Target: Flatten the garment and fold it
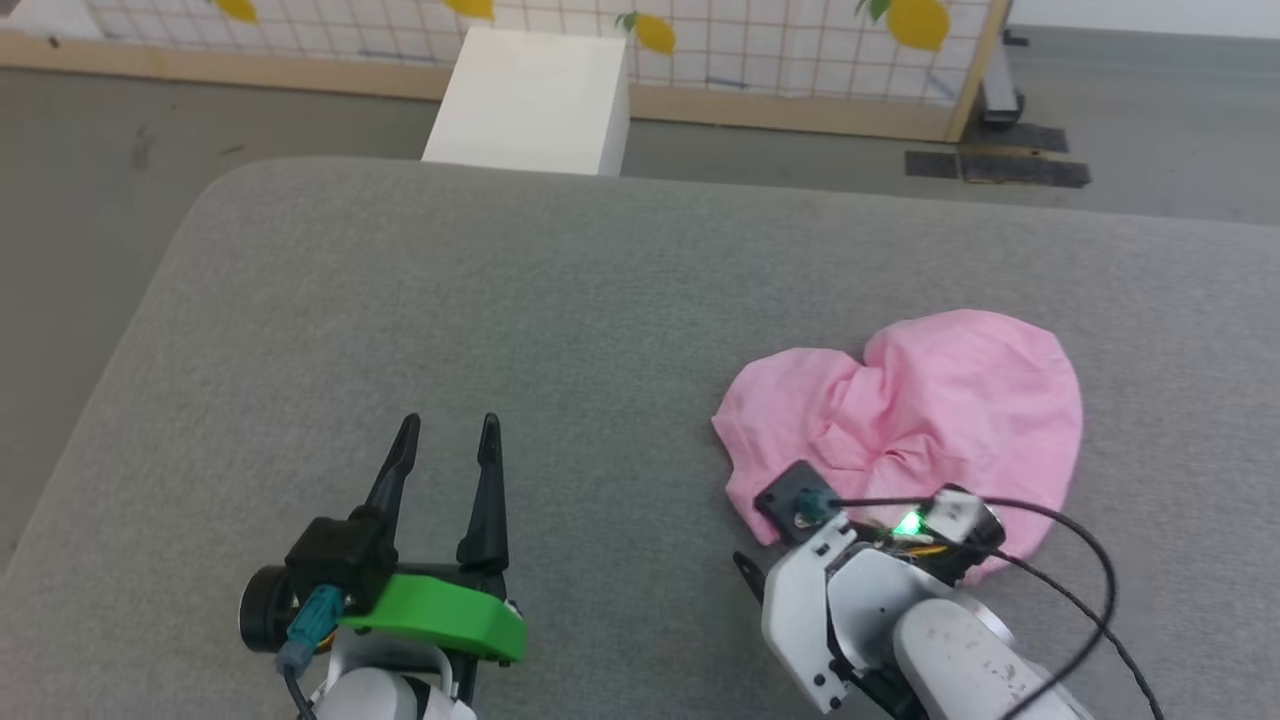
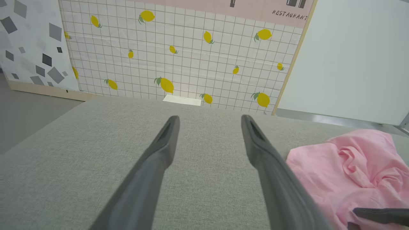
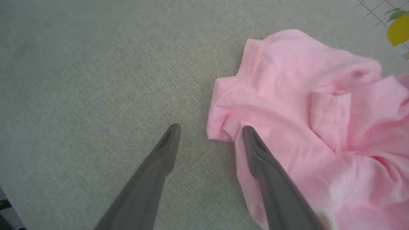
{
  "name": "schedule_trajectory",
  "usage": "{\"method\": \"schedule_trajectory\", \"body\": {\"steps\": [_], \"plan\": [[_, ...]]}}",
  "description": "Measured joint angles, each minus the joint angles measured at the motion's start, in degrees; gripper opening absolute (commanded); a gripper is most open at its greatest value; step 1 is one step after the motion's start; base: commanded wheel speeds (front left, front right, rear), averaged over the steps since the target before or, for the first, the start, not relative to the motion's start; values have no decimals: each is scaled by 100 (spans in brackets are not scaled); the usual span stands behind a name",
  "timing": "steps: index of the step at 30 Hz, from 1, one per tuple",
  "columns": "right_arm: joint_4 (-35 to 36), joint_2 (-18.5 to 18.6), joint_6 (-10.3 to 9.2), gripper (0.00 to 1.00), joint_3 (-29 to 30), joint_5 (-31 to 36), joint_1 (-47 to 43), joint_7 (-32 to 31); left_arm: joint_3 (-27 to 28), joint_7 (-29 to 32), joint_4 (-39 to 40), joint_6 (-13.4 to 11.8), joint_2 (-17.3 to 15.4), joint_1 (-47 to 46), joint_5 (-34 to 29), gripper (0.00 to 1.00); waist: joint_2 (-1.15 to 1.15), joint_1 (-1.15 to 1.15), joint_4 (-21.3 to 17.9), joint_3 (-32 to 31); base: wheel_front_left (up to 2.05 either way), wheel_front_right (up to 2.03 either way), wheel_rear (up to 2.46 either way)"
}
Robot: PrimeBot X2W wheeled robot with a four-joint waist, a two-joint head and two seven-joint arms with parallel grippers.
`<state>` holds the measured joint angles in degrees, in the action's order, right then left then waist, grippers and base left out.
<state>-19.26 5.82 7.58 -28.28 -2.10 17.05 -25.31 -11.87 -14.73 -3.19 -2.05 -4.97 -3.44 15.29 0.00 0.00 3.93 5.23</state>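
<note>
Pink cloth, one piece: the garment (image 1: pixel 930 400) lay crumpled on the right part of the grey fabric tabletop (image 1: pixel 560 300), bunched into folds at its middle rather than spread flat.

I had two hands in play, each with two dark fingers. My left hand (image 1: pixel 450 422) hung over bare tabletop well to the left of the garment, its fingers spread and empty. My right hand (image 3: pixel 211 127) was at the garment's near left edge, also spread wide and gripping nothing. One finger was over bare fabric and the other over the pink edge; I couldn't tell whether it touched.

From the head camera, my right wrist and its black cables (image 1: pixel 1090 560) covered the garment's near edge.

Beyond the tabletop's far edge stood one white box (image 1: pixel 535 100), with a lemon-printed grid panel (image 2: pixel 179 57) behind it.
</note>
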Motion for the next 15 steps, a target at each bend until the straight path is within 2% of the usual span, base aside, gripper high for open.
{"method": "schedule_trajectory", "body": {"steps": [6,7,8,9,10,11,15], "plan": [[-509,102,0,100,-454,-120,408,-703,12,0,-12,76,113,-115,-41,100,0,0,230,198,0,0,0],[-556,97,0,95,-438,-158,463,-746,13,0,-11,96,126,-136,-46,100,0,0,262,231,0,0,0],[-608,86,0,57,-427,-186,526,-780,20,0,-11,100,133,-147,-62,100,0,0,291,263,0,0,0],[-635,71,0,38,-412,-205,562,-800,25,0,-12,100,135,-151,-74,100,0,0,310,286,0,0,0],[-670,57,0,15,-399,-211,609,-801,30,0,-13,101,138,-157,-83,100,0,0,332,312,0,0,0],[-703,44,0,0,-380,-220,652,-798,32,0,-15,105,144,-160,-99,100,0,0,349,331,0,0,0],[-745,-2,0,0,-281,-360,765,-578,54,0,-58,131,162,-160,-169,100,0,1,350,335,0,0,0]]}}
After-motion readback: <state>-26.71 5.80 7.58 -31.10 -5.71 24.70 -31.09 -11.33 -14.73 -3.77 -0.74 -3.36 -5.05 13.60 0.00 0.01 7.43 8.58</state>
